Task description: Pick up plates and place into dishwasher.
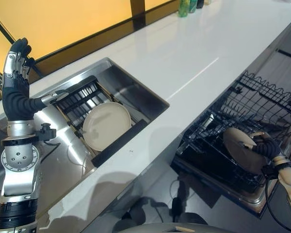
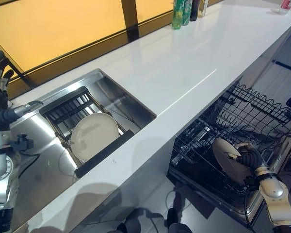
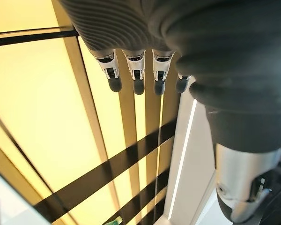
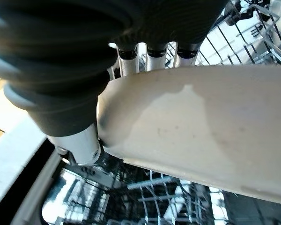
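Right wrist view: right hand (image 4: 84, 70) pinches round cream plate (image 4: 196, 126) tilted over black wire dishwasher rack (image 1: 252, 111); rim may snag tines, slipping free. Left hand (image 1: 17, 58) released, raised.

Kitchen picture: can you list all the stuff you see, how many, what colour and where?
Plates: two, cream; one in the sink rack, one held over the dishwasher rack.
Sink: one, steel, set in the counter.
Sink rack: one, black, inside the sink.
Counter: one, white.
Dishwasher rack: one, black wire, pulled out below the counter.
Bottles: a few, green and dark, at the counter's far edge.
Left hand: raised, open.
Right hand: gripping the plate.
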Robot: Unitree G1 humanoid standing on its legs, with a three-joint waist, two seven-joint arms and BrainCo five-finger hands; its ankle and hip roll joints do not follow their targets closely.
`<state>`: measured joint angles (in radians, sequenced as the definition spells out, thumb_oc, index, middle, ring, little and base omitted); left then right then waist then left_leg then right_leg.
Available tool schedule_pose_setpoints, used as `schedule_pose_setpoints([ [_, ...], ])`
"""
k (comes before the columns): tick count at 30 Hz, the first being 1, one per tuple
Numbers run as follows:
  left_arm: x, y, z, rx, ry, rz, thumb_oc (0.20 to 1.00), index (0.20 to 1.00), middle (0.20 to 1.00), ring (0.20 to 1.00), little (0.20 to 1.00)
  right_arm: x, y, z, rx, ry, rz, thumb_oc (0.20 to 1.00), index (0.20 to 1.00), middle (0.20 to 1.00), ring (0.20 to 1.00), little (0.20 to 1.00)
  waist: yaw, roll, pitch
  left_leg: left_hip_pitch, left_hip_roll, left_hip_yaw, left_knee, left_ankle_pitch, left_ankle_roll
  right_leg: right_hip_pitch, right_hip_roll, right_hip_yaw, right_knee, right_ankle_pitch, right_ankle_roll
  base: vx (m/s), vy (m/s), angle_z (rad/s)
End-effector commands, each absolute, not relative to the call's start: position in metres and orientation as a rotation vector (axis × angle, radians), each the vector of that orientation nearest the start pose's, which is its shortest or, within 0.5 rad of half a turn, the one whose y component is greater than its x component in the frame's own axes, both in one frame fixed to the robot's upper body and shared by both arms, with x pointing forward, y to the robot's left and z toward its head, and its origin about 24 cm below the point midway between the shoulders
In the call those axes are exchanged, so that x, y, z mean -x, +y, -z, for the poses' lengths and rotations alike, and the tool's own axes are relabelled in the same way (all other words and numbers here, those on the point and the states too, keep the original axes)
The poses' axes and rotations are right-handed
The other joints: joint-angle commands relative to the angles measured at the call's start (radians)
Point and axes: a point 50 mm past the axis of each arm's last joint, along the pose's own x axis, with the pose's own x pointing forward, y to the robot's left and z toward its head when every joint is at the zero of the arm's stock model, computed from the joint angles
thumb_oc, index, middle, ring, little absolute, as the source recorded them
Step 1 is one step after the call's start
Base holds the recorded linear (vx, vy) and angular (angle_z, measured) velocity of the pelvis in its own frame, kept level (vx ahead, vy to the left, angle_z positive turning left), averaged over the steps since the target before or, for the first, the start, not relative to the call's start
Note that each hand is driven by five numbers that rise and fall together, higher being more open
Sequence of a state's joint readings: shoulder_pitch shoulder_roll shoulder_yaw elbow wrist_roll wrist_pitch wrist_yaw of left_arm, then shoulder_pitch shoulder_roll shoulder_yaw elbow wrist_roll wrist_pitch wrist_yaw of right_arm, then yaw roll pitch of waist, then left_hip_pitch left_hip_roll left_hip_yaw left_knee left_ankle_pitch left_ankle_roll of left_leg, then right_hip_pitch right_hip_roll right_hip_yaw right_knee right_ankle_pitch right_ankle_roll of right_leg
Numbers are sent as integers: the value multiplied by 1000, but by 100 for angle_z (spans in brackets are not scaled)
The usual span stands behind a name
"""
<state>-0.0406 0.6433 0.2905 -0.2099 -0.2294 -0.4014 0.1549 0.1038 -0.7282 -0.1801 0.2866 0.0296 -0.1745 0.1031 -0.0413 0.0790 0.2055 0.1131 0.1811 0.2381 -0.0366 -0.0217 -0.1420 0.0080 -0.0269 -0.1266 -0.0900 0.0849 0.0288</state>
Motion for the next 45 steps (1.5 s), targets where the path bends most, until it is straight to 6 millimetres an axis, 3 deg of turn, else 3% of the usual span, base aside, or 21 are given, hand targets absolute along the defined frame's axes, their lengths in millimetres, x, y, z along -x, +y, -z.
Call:
schedule_pose_setpoints([
  [1, -227, 274, -214, -447, -816, -211, 1000, 1000, 1000, 1000, 1000, -243, -340, -100, 760, 25, 82, 200, 200, 200, 200, 200, -17, 2, -30, -195, 9, -56, -7, 142, -5, -21, -53, -13, 162, -164, 41, -46, 13, -2],
  [7, -232, 265, -219, -430, -848, -223, 1000, 1000, 1000, 1000, 1000, -258, -338, -118, 797, -4, 33, 200, 200, 200, 200, 200, -22, 40, 28, -227, 2, -78, -6, 153, -10, -59, -55, 0, 177, -173, 34, -75, 19, 0],
  [14, -235, 265, -218, -470, -817, -213, 1000, 1000, 1000, 1000, 1000, -258, -342, -112, 842, 40, 13, 200, 200, 200, 200, 200, -14, 36, 47, -231, 7, -81, 0, 157, -13, -50, -53, -9, 178, -176, 32, 24, -56, -3],
  [23, -239, 264, -220, -506, -798, -211, 1000, 1000, 1000, 1000, 1000, -256, -357, -84, 1035, 278, -50, 200, 200, 200, 200, 200, 16, 47, 79, -264, 25, -109, 38, 171, -30, -42, -49, -28, 202, -192, 18, 28, -57, 4],
  [33, -239, 261, -225, -514, -796, -175, 1000, 1000, 1000, 1000, 1000, -248, -352, -48, 983, 368, -51, 200, 200, 200, 200, 200, 32, 43, 90, -243, 25, -120, 27, 172, -29, -2, -47, -34, 180, -186, 24, 18, -28, 2],
  [34, -240, 262, -225, -521, -790, -169, 1000, 1000, 1000, 1000, 1000, -245, -352, -46, 972, 368, -42, 520, 520, 520, 520, 520, 33, 36, 86, -241, 28, -122, 29, 171, -29, 6, -45, -34, 176, -185, 25, 42, -56, 3],
  [35, -240, 262, -224, -522, -789, -168, 1000, 1000, 1000, 1000, 1000, -244, -352, -45, 969, 365, -36, 937, 937, 937, 937, 937, 33, 34, 85, -239, 28, -123, 30, 170, -29, 9, -45, -34, 174, -184, 26, 49, -71, 3],
  [36, -239, 262, -225, -527, -786, -166, 1000, 1000, 1000, 1000, 1000, -242, -351, -44, 962, 363, -30, 1000, 1000, 1000, 1000, 1000, 33, 29, 82, -237, 31, -122, 31, 169, -30, 15, -43, -35, 170, -183, 27, 30, -44, 4],
  [45, -238, 268, -219, -554, -746, -161, 1000, 1000, 1000, 1000, 1000, -234, -345, -37, 942, 340, -4, 1000, 1000, 1000, 1000, 1000, 32, 2, 52, -201, 41, -112, 22, 162, -32, 64, -31, -26, 136, -174, 33, 42, -32, 3],
])
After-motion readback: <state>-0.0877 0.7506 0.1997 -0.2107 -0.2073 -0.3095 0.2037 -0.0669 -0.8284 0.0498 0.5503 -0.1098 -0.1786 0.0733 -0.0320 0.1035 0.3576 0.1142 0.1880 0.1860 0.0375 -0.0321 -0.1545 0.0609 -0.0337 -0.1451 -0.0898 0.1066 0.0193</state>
